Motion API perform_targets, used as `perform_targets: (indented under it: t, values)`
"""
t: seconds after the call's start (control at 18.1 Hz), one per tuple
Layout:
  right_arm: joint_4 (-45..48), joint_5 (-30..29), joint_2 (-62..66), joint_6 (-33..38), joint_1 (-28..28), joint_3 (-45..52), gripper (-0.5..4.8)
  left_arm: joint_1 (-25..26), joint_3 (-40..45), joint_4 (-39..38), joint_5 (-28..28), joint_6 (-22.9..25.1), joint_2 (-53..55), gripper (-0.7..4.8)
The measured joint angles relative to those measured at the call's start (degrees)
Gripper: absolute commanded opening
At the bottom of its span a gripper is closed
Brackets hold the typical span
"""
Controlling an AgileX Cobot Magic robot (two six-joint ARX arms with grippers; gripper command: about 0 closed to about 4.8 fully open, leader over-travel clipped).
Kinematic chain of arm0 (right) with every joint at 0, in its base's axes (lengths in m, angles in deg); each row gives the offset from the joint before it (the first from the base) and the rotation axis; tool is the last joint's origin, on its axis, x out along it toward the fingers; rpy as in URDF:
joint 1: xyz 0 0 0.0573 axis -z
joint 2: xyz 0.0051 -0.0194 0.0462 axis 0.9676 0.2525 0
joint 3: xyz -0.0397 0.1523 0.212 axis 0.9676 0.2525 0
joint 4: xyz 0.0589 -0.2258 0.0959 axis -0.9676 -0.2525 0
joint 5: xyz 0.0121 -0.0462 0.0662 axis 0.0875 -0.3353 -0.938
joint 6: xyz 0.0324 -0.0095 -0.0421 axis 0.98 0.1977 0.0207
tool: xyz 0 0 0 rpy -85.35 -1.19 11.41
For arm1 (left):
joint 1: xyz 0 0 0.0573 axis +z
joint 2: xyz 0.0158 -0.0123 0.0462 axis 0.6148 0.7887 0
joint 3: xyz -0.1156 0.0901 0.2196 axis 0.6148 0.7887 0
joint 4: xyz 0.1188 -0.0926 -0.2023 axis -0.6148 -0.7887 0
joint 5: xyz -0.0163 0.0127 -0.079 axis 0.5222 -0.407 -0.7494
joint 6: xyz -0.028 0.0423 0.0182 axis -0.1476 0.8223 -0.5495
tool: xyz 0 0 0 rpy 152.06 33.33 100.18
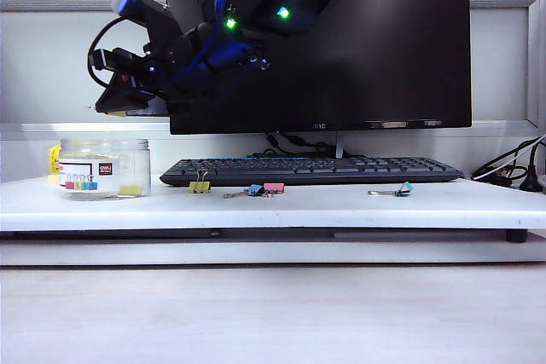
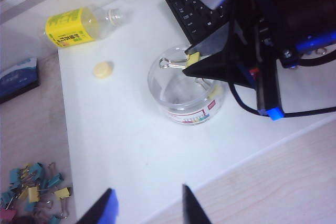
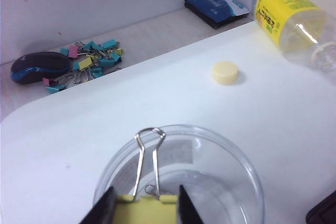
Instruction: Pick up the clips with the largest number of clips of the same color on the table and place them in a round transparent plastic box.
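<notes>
Right gripper (image 3: 146,203): above the open mouth of the round transparent plastic box (image 3: 178,182), which stands at the left end of the white table (image 1: 341,206) in the exterior view. Its fingers (image 3: 102,208) pinch a yellow clip (image 3: 144,205) by the body, silver wire handles pointing away from the gripper over the box rim. In the left wrist view this clip (image 2: 192,59) hangs at the tip of the dark arm directly over the box (image 2: 184,85).

Left gripper (image 2: 147,208): held high, well apart from the box, over the near table edge. Fingers (image 2: 107,208) stand apart with nothing between them.

Box contents: another yellow clip (image 1: 130,189) lies on the bottom against the wall, beside the white-and-red label.

Remaining on the table, exterior view: one yellow clip (image 1: 200,185) just in front of the keyboard (image 1: 311,170); a blue clip (image 1: 253,190) touching or just beside a pink clip (image 1: 274,187); a teal clip (image 1: 403,189) further right, well apart.

Surroundings: black monitor (image 1: 384,40) behind the keyboard, partly covered by the arms; cables (image 1: 512,168) at the far right. A clear bottle with a yellow label (image 3: 286,14) lies on its side near the box, its pale yellow cap (image 3: 225,72) loose on the table between them. Off the table, on the lower surface: a heap of mixed clips (image 3: 89,61), a dark mouse (image 3: 39,66), a blue packet (image 3: 218,6).
</notes>
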Motion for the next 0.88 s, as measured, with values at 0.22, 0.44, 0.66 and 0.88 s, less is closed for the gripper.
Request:
perform_targets:
  t: [0.22,0.44,0.66,0.88]
  values:
    - [0.0,0.0,0.0,0.0,0.0,0.0,1.19,0.0,0.0,0.0,0.0,0.0,0.0,1.75]
    - [0.1,0.1,0.3,0.0,0.0,0.0,1.76,0.0,0.0,0.0,0.0,0.0,0.0,1.75]
    - [-0.7,0.2,1.5,0.0,0.2,0.0,1.76,0.0,0.0,0.0,-1.1,0.0,0.0,1.75]
    - [-0.4,0.2,1.5,0.0,0.2,0.0,1.76,0.0,0.0,-0.5,-1.1,0.0,0.0,1.75]
